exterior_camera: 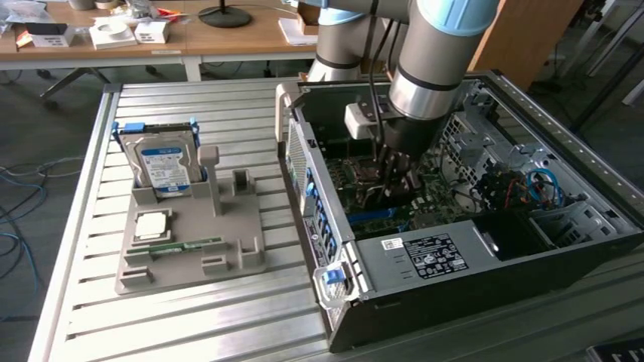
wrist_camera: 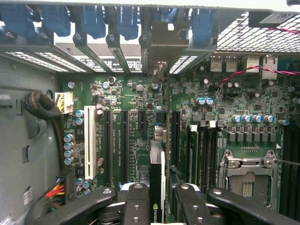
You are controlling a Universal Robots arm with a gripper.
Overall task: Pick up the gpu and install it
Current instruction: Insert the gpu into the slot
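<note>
Exterior view: The arm [exterior_camera: 443,53] reaches down into the open computer case [exterior_camera: 563,128], which lies on a slatted metal table [exterior_camera: 201,317]. The gripper [exterior_camera: 387,172] hangs inside the case, close over the motherboard [exterior_camera: 448,192]. What sits between its fingers cannot be made out from this side. On the exterior view's left, well apart from the case, is a grey tray [exterior_camera: 241,253]. It holds an upright hard drive [exterior_camera: 163,167] with a blue label, a square processor chip [exterior_camera: 151,224] and a small green memory stick [exterior_camera: 186,246].

Wrist view: The gripper [wrist_camera: 158,197] has one black finger [wrist_camera: 136,204] on each side of the graphics card [wrist_camera: 156,176], clamped against its two faces. The graphics card is seen edge-on, upright, with a green logo on its near edge. It runs from the fingers towards the rear slot openings under the blue clips [wrist_camera: 93,21]. It stands over the green motherboard [wrist_camera: 136,89], between two long black slots [wrist_camera: 124,145], with a white slot [wrist_camera: 89,143] further off on one side and the processor socket [wrist_camera: 246,180] on the other. Whether its lower edge is seated in a slot cannot be told.
</note>
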